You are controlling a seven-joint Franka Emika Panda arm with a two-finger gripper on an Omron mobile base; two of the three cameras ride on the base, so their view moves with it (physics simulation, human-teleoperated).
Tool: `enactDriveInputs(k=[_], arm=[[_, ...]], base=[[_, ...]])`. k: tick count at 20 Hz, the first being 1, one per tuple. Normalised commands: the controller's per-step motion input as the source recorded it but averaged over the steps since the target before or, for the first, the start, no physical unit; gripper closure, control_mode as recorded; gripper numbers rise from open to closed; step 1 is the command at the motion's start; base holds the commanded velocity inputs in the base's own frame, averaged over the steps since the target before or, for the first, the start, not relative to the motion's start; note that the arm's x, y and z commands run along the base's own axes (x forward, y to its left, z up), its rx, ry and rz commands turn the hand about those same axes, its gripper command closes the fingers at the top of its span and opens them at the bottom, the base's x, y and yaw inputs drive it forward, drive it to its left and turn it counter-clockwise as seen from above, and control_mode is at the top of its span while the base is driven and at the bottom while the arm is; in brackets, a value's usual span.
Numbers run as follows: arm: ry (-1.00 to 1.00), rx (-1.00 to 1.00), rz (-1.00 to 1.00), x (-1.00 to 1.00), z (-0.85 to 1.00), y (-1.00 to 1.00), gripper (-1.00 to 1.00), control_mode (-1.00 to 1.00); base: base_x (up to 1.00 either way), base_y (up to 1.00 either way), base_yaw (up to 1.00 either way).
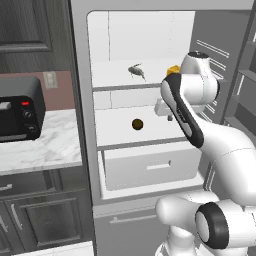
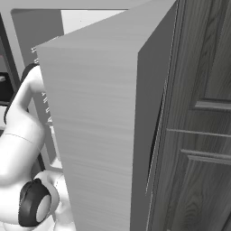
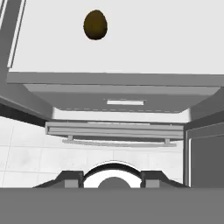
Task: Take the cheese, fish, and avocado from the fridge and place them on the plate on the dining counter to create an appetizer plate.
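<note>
- Gripper (image 3: 112, 178): its dark tips barely poke into the hand view, can't tell if it's open or closed.
- Avocado (image 1: 137, 124) sits alone on the fridge (image 1: 82, 100) middle shelf, left of the arm.
- Fish (image 1: 136, 71) is on the upper shelf, cheese (image 1: 173, 69) right of it (half hidden by the arm).

Brown-green avocado (image 1: 137, 124), grey-brown fish (image 1: 136, 71), yellow-orange cheese (image 1: 173, 69) on white shelves of the grey fridge (image 1: 80, 75).

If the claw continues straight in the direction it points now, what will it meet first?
Probably the white shelf of the fridge, or the drawer front under it. The avocado lies off to one side of that line, so the claw would likely pass it, though depth is unclear.
</note>
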Motion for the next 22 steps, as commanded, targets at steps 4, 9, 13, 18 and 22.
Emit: enactDriveInputs(k=[4, 9, 13, 18, 22], arm=[[-0.02, 0.00, 0.00, 0.00, 0.00, 0.02, -1.00, -1.00], [-0.20, 0.00, 0.00, 0.00, 0.16, 0.00, -1.00, -1.00], [-0.37, 0.00, 0.00, 0.00, 0.48, 0.07, -1.00, -1.00], [-0.36, 0.00, 0.00, 0.09, 0.57, 0.12, -1.00, -1.00], [-0.27, 0.00, 0.00, 0.27, 0.51, 0.10, -1.00, -1.00]], base=[[0.00, 0.00, 0.00], [0.00, 0.00, 0.00], [0.00, 0.00, 0.00], [0.00, 0.00, 0.00], [0.00, 0.00, 0.00]])
